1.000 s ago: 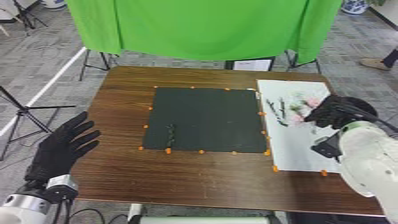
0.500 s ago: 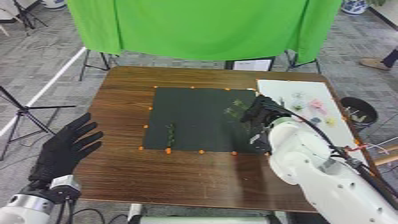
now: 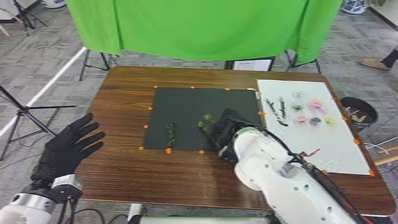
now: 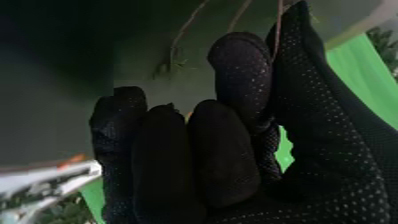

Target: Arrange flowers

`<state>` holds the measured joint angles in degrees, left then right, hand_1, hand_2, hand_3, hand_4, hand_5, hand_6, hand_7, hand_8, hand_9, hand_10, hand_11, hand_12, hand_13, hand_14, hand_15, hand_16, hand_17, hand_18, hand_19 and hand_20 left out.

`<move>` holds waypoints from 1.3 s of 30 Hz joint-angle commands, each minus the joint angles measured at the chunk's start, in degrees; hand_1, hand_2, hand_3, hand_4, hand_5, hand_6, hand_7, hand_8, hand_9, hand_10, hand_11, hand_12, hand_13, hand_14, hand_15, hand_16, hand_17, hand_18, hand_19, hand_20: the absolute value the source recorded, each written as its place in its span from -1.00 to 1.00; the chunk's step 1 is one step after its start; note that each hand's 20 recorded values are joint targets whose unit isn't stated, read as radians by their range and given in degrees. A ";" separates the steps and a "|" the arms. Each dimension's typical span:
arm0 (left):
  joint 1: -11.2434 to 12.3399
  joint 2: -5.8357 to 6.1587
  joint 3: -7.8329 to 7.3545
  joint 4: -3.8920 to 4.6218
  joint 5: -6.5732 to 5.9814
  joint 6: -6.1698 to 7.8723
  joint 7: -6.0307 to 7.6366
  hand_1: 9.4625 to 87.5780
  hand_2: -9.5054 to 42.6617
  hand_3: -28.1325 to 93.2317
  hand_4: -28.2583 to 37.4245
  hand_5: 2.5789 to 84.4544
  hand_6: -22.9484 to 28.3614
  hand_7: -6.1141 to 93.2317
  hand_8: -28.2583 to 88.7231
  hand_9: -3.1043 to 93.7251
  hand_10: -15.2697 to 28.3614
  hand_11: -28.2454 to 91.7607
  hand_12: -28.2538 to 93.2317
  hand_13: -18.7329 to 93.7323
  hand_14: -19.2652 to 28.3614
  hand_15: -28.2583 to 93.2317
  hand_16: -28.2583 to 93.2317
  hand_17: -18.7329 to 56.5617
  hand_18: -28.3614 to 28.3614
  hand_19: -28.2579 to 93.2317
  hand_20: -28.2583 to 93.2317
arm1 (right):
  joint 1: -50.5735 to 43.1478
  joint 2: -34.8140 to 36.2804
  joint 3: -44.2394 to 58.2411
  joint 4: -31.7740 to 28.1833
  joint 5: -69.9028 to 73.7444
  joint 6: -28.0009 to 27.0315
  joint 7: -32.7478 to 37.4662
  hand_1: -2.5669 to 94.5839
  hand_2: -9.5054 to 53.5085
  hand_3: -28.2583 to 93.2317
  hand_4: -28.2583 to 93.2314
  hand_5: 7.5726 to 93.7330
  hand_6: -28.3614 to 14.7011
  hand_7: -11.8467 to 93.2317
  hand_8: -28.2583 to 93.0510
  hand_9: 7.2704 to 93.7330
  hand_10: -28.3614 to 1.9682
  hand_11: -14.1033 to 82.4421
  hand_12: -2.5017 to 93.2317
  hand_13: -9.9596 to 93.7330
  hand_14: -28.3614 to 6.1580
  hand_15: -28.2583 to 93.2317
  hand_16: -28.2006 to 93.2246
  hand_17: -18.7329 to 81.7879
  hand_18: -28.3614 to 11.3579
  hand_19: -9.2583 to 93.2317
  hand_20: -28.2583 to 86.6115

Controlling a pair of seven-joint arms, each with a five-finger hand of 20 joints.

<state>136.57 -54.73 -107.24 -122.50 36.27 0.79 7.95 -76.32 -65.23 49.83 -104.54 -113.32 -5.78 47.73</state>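
Holding one green sprig [image 3: 206, 122], our right hand [image 3: 233, 127] is over the mat [image 3: 200, 102], toward its right side. Grip: thumb and finger pinched on the stem, as we see in the right wrist view; the leaves extend to the left of the hand in the head view.

Left hand [image 3: 62, 152], one: open, its fingers extended and apart, at the left edge of the table [image 3: 124, 175].

On the mat, dark and squarish, we count one dark green twig [image 3: 171, 136], lying near the lower left corner, roughly lengthwise.

To the right of the mat, one white sheet [image 3: 329, 150]. On it we list: two dark branches [image 3: 282, 107], side by side on the left part; pink blooms [image 3: 315, 104], upper right of the branches; a smaller pink bloom [image 3: 300, 119], nearer the branches; a grey-blue bloom [image 3: 314, 121] just beside that one; a yellow bloom [image 3: 330, 121] toward the sheet's right edge.

Along the mat's border, orange markers [image 3: 169, 150]. Beyond the table's right edge, one dark bin [image 3: 359, 105]. Behind the table, one green cloth [image 3: 204, 30].
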 commanded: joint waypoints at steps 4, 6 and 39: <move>-1.08 0.52 1.17 0.80 -0.27 -0.66 -0.97 -0.64 -0.75 0.61 -1.00 -0.40 0.06 -0.50 -0.69 -0.46 0.22 -0.21 -0.24 -0.36 0.49 -0.01 -0.53 -0.77 0.72 0.10 -0.35 | 0.66 -6.59 -2.68 3.89 -4.74 2.27 0.45 -0.27 -0.97 0.93 -0.74 0.78 0.39 0.16 -0.04 0.93 0.44 0.80 0.34 0.81 0.14 0.93 0.18 0.18 -0.69 0.94 0.12; -1.18 0.56 1.31 0.87 -0.30 -0.70 -1.04 -0.64 -0.75 0.60 -1.00 -0.40 0.06 -0.50 -0.70 -0.46 0.22 -0.21 -0.24 -0.36 0.49 -0.01 -0.53 -0.77 0.72 0.10 -0.35 | 0.50 -7.27 -2.54 4.00 -4.78 2.49 0.66 -0.27 -0.98 0.93 -0.74 0.78 0.40 0.16 -0.05 0.93 0.45 0.80 0.34 0.82 0.15 0.92 0.18 0.19 -0.69 0.95 0.11; -2.01 0.84 1.53 1.36 -0.41 -1.03 -1.46 -0.64 -0.75 0.61 -1.00 -0.40 0.06 -0.50 -0.70 -0.46 0.22 -0.21 -0.24 -0.36 0.49 -0.01 -0.53 -0.77 0.72 0.10 -0.35 | -4.00 -9.37 1.10 2.56 -8.17 1.99 -0.06 -0.44 -1.00 0.86 -0.91 0.82 0.40 0.21 -0.61 0.94 0.46 0.76 0.39 0.83 0.18 0.91 0.20 0.19 -0.70 0.96 0.08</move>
<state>134.29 -53.88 -105.79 -121.33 36.18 0.30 7.01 -79.86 -74.48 50.59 -102.29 -122.08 -4.21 47.88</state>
